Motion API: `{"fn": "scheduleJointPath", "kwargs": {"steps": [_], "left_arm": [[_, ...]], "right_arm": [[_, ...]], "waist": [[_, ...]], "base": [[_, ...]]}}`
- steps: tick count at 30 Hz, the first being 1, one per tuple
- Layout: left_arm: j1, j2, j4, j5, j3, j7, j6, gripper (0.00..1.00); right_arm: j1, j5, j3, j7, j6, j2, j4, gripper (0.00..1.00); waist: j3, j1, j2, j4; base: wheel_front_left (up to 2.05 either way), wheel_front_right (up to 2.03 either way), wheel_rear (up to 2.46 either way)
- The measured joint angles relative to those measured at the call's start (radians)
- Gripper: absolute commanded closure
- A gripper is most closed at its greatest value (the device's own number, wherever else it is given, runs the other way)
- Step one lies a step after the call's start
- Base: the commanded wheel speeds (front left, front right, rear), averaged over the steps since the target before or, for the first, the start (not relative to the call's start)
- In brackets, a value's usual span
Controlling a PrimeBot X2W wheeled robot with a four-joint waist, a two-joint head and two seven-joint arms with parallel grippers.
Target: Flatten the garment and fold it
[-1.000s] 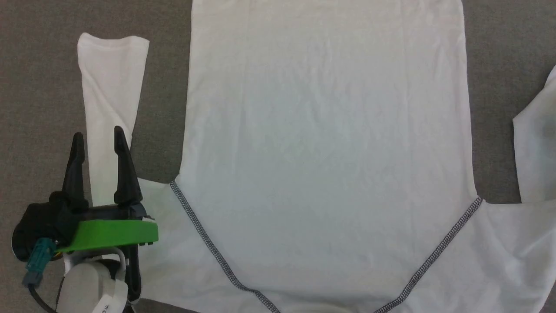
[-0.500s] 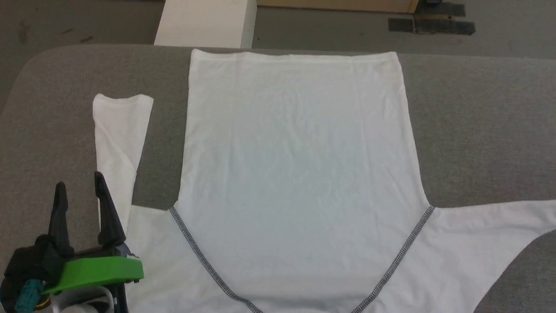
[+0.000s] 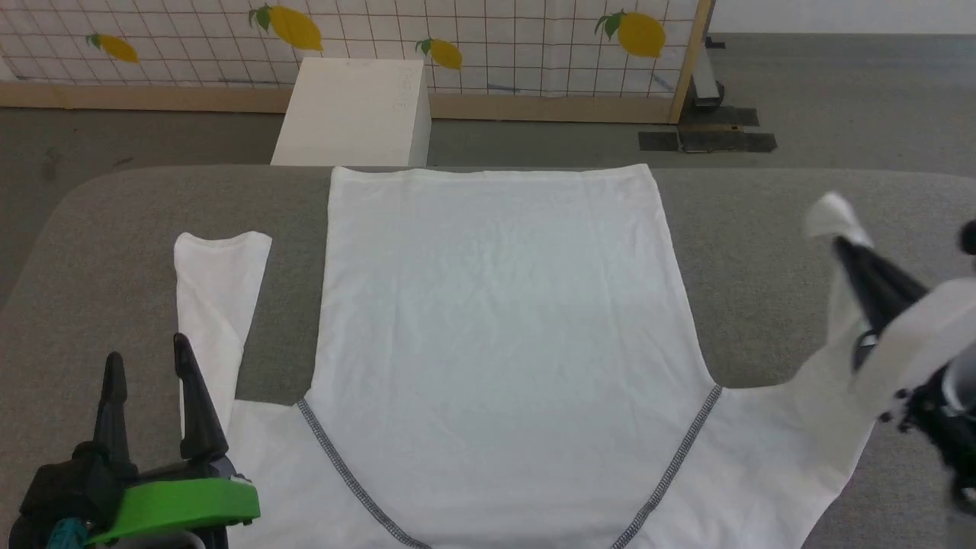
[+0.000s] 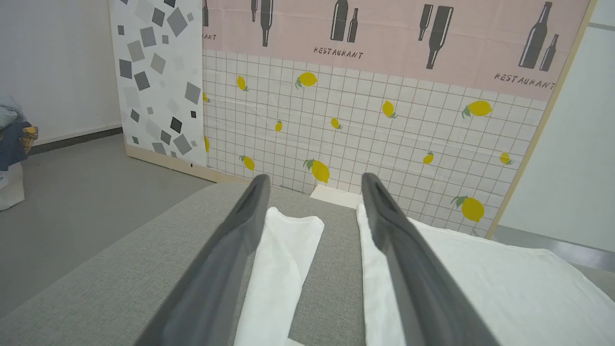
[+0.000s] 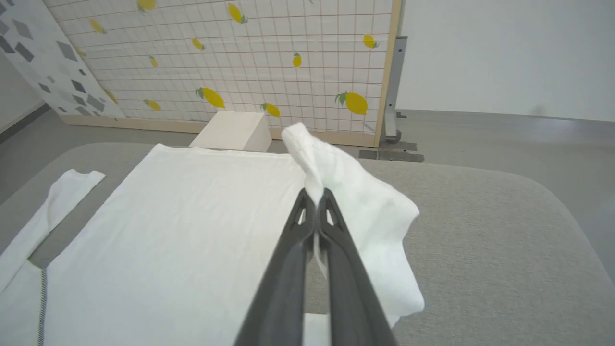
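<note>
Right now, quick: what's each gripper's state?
Left gripper: open, holding nothing.
Right gripper: shut on a sleeve of the thin white fabric garment with dark zigzag seams.

The garment (image 3: 488,305) is thin matt cloth; the table cover (image 3: 762,252) is coarse grey weave; the box (image 3: 351,107) looks smooth, matt.

We note a grey fabric-covered tabletop (image 3: 762,229) w/ rounded corners. A white rigid box (image 3: 351,114) stands just behind its far edge. Beyond, on the grey floor (image 3: 839,91): a lemon-print grid panel w/ wooden frame (image 3: 496,30), and dark tape patches (image 3: 705,141) by its rt end.
</note>
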Motion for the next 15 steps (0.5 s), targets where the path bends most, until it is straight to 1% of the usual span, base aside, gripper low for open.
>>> {"fn": "scheduleJointPath", "kwargs": {"steps": [3, 5, 7, 11, 15], "left_arm": [[-0.001, -0.001, 0.0, 0.0, -0.008, 0.0, -0.001, 0.0], [-0.002, -0.001, 0.001, 0.0, -0.011, -0.003, -0.004, 0.0], [-0.003, -0.001, 0.004, 0.0, -0.017, -0.003, -0.006, 0.0], [-0.005, -0.002, 0.013, 0.0, -0.031, -0.004, -0.009, 0.0], [-0.01, -0.002, 0.025, 0.0, -0.047, -0.004, -0.013, 0.0]], "right_arm": [[-0.007, 0.026, 0.161, 0.0, 0.0, 0.036, 0.017, 1.0], [-0.031, 0.045, 0.26, -0.003, 0.0, 0.057, 0.058, 1.0], [-0.063, 0.049, 0.353, -0.02, 0.0, 0.063, 0.108, 1.0], [-0.147, 0.049, 0.508, -0.083, 0.0, 0.087, 0.236, 1.0], [-0.206, 0.074, 0.62, -0.14, 0.0, 0.127, 0.382, 1.0]], "waist": [[0.001, 0.0, 0.0, 0.014], [0.005, 0.0, 0.0, 0.029], [0.01, 0.0, 0.0, 0.044], [0.018, 0.0, 0.0, 0.081], [0.028, 0.0, 0.0, 0.124]], "base": [[0.0, 0.0, 0.0], [0.0, 0.0, 0.0], [0.0, 0.0, 0.0], [0.0, 0.0, 0.0], [0.0, 0.0, 0.0]]}}
